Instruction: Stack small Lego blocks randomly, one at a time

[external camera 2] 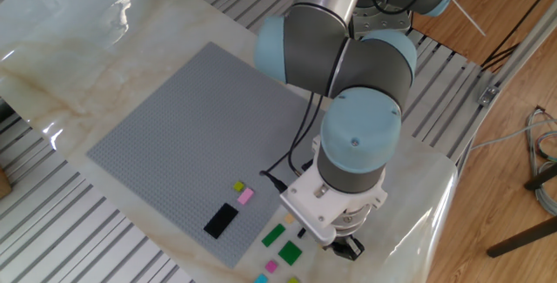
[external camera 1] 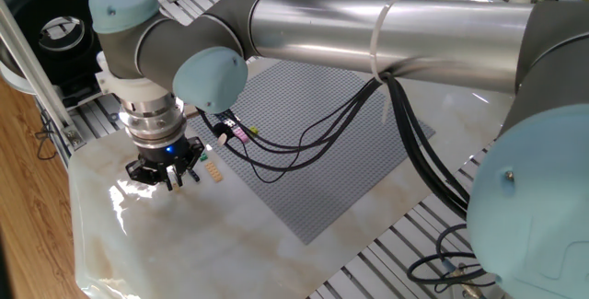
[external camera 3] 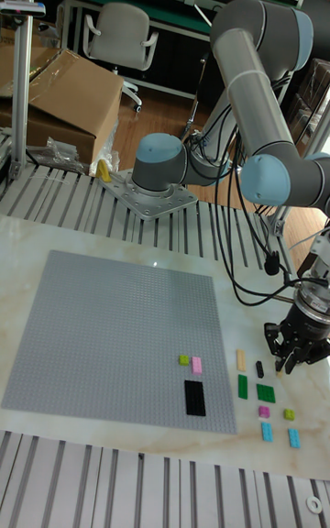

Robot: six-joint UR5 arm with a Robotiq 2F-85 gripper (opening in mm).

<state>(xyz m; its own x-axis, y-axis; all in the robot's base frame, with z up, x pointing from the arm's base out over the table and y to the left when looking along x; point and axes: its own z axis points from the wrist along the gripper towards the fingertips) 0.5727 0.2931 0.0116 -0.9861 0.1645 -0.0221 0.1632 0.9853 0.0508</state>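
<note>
The small Lego blocks lie in a loose group at the baseplate's corner. On the grey baseplate [external camera 3: 101,335] sit a lime block [external camera 3: 184,361], a pink block [external camera 3: 196,365] and a long black block [external camera 3: 194,397]. On the marble beside it lie a tan block [external camera 3: 242,360], a tiny black one [external camera 3: 259,368], two green blocks [external camera 3: 243,387], a pink one [external camera 3: 264,412], a lime one [external camera 3: 289,414] and two cyan ones [external camera 3: 267,432]. My gripper [external camera 3: 295,361] hangs low over a small tan block just right of the loose blocks, its dark fingers apart with that block seen between their tips. It stands right of the longer tan block [external camera 1: 214,172], and the wrist hides most of the gripper [external camera 2: 348,248].
Black cables [external camera 1: 304,133] hang from the arm across the baseplate [external camera 1: 313,143]. The marble top ends close to the gripper, with slotted aluminium rails [external camera 1: 92,115] beyond the edge. A black reel [external camera 1: 55,32] stands off the table corner.
</note>
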